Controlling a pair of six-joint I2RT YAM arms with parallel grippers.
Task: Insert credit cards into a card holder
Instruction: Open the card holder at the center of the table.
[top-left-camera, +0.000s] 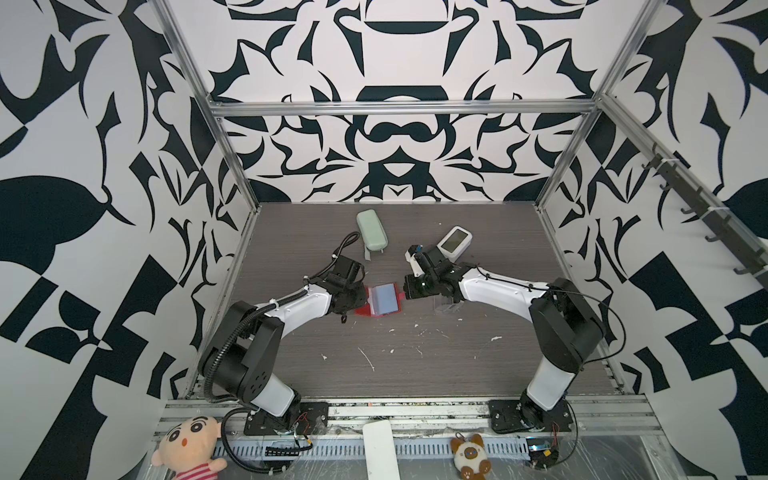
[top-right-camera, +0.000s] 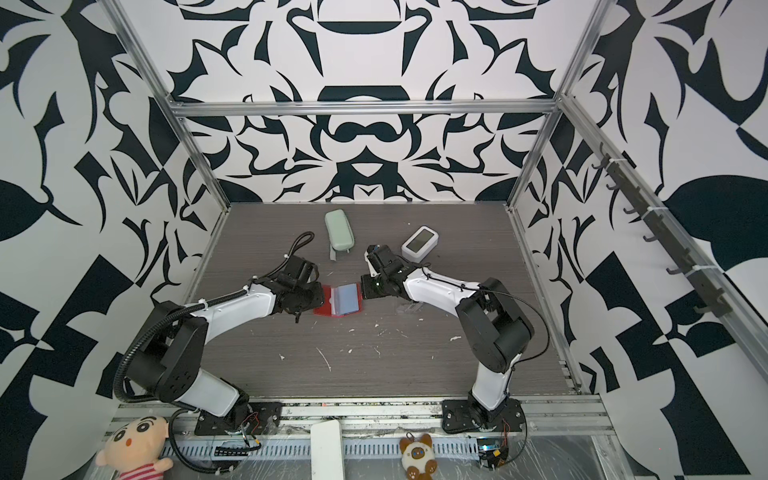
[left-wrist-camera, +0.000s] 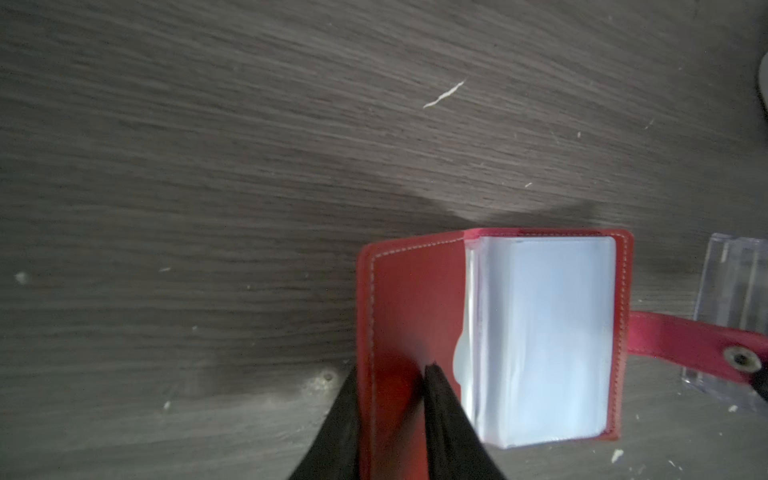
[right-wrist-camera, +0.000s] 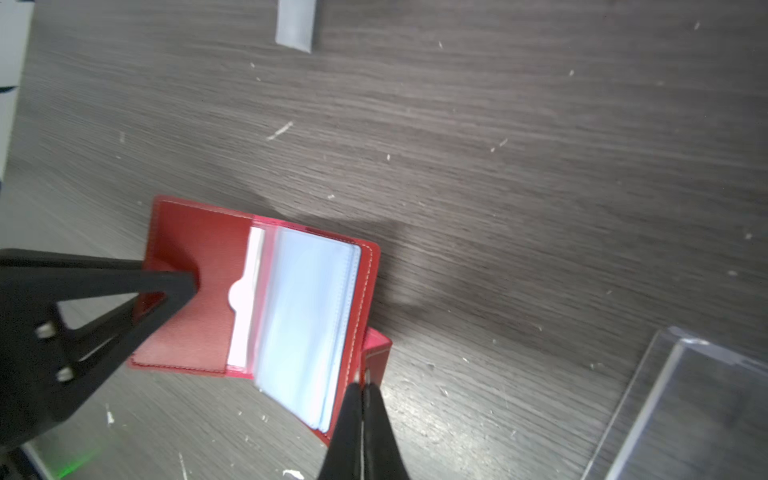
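The red card holder (top-left-camera: 366, 310) is held open just above the table between my two arms, its clear sleeve pages (left-wrist-camera: 552, 332) facing up. A bluish credit card (top-left-camera: 384, 297) shows through the top sleeve. A whitish one (right-wrist-camera: 245, 307) sits in the pocket by the spine. My left gripper (left-wrist-camera: 390, 370) stands slightly open astride the left cover (right-wrist-camera: 195, 332), one finger on its inner face and the other at its outer edge. My right gripper (right-wrist-camera: 362, 384) is shut on the snap tab (left-wrist-camera: 685, 338) at the right cover's edge. No loose cards are in view.
A clear acrylic box (top-left-camera: 446, 305) stands just right of the card holder, under my right wrist. A mint-green case (top-left-camera: 372, 230) and a white device with a screen (top-left-camera: 455, 240) lie farther back. White scraps dot the wood-grain table (top-left-camera: 415, 365).
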